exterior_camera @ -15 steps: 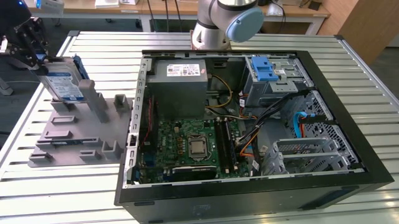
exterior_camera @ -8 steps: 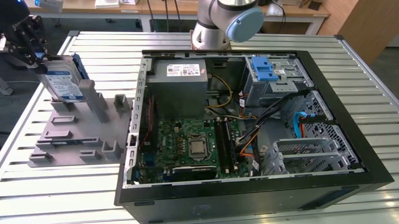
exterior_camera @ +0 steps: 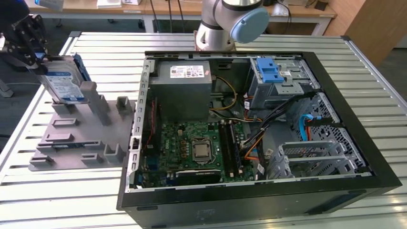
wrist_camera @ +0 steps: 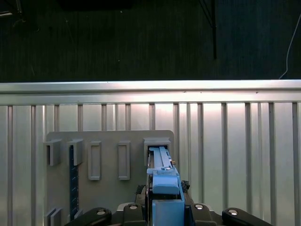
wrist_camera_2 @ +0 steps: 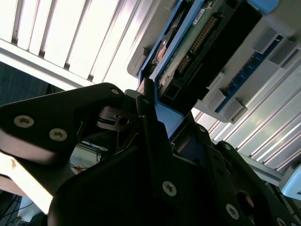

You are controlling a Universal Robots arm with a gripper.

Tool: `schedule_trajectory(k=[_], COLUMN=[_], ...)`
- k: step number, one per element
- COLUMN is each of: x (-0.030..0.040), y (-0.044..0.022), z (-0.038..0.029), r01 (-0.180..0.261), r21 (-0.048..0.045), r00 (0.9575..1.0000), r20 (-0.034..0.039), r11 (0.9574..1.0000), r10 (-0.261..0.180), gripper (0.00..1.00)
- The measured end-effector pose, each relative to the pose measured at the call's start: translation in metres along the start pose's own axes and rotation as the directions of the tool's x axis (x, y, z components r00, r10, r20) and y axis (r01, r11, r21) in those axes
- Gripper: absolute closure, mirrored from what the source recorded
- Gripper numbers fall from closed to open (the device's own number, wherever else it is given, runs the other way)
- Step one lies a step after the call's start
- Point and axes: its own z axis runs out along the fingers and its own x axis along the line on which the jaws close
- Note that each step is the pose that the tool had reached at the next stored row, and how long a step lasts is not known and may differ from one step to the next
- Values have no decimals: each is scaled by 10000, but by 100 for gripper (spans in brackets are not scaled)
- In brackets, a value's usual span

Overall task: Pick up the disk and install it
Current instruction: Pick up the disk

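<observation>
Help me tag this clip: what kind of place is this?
Probably a robotics lab bench for computer assembly: a robot arm, an open computer case on a slatted metal table, and a grey slotted fixture with a disk on edge.

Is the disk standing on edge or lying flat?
On edge, leaning: the disk stands at the grey holder, its top end clamped in the gripper.

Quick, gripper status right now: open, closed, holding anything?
Gripper: closed on the top edge of the flat silver-metal disk with white-and-blue label and blue plastic bracket, standing in the grey holder.
</observation>
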Motion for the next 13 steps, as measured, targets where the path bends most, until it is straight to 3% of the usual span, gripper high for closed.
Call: schedule_trajectory(k=[13], x=[0], y=[0], z=[-32], r01=[0], r21=[0], r00=[10000], r20=[0], r11=[10000], r10=[0], gripper=[64])
